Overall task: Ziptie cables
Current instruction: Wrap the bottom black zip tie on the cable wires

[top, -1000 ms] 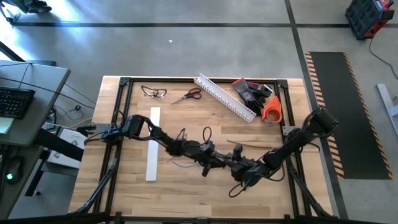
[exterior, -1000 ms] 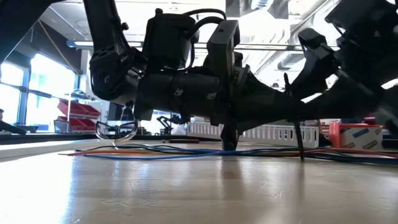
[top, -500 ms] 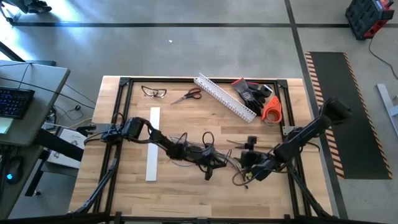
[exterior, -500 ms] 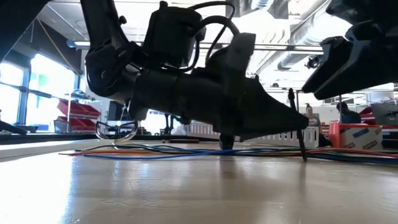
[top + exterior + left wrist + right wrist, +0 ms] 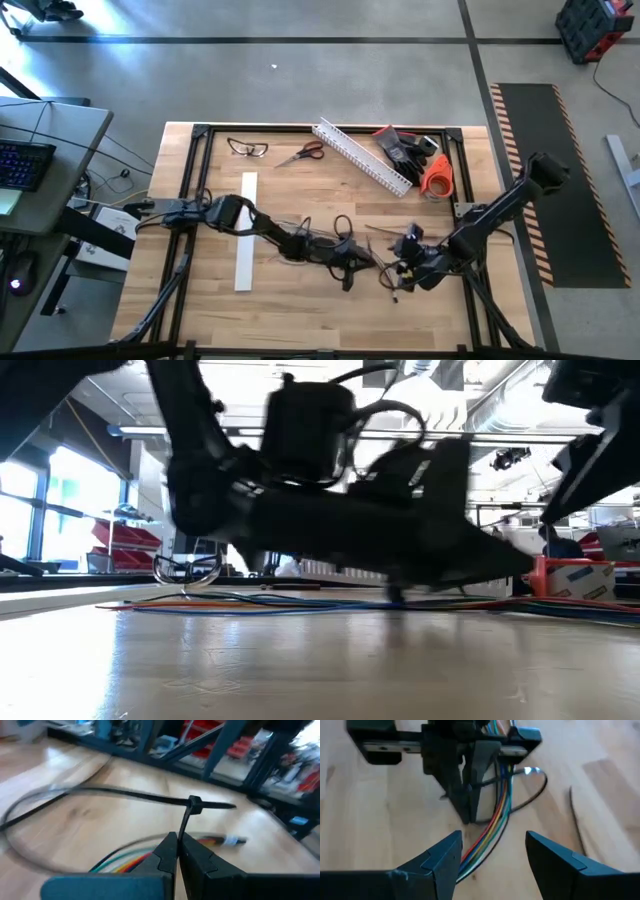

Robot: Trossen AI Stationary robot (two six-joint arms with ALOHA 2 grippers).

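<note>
The left gripper (image 5: 177, 851) pinches a looped ziptie (image 5: 150, 799) tight, just above the wires (image 5: 487, 835) in the table's (image 5: 300, 190) middle. The right gripper (image 5: 492, 857) is wide open, at 3 o'clock from it.

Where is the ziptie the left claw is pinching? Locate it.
In the left wrist view the ziptie, already looped, sits just ahead of the shut left claw, which pinches its strap below the head, above the cables on the table's front middle.
</note>
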